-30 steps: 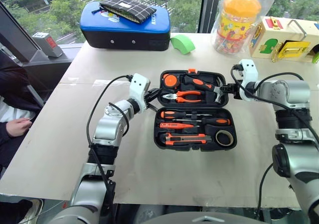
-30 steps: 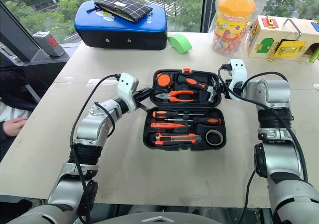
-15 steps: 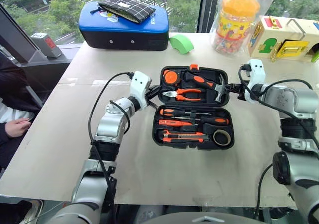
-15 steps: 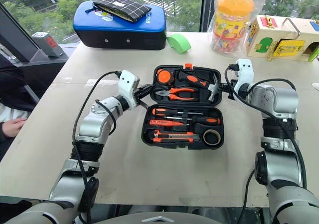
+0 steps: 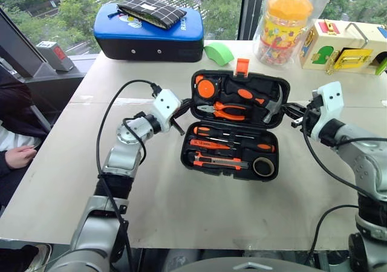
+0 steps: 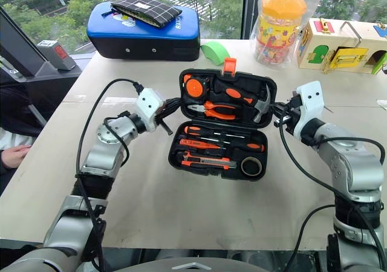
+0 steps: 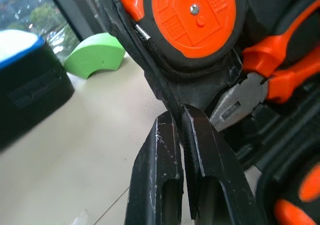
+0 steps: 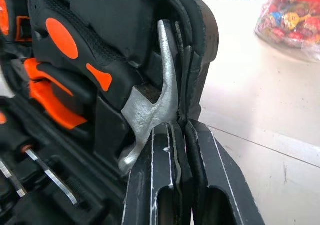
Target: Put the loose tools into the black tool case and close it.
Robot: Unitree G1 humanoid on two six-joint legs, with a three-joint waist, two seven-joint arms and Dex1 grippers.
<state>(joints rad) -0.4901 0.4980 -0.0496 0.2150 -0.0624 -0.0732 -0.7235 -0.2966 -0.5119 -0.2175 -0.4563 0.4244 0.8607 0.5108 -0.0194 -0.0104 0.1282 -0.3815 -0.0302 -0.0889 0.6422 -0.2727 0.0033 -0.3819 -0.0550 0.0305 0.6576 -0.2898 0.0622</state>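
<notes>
Centrally on the table [image 5: 54, 181]: black case [image 5: 233, 126], open, its lid [image 5: 242, 100] tilted up off the tabletop, orange latch [image 5: 242, 66] at the lid's top edge.

Lid contents: orange tape measure [image 5: 206, 89], hammer [image 5: 266, 103], pliers [image 5: 228, 110].

Base contents: two screwdrivers [image 5: 233, 145], tester [image 5: 205, 143], knife [image 5: 221, 161], tape roll [image 5: 263, 166]. All tools sit in their recesses.

Left gripper [image 7: 174, 116]: fingers pressed together, pinching the lid's left rim just below the tape measure, beside the pliers' nose.

Right gripper [image 8: 179, 125]: fingers pressed together on the lid's right rim, next to the hammer's claw.

Far edge of table, well apart from the case: blue case [image 5: 151, 33] with a checked pouch [image 5: 153, 9] on top, green block [image 5: 221, 52], orange-lidded jar [image 5: 285, 27], wooden latch box [image 5: 346, 45].

Left margin: a person's hand [image 5: 19, 157], off the table.
</notes>
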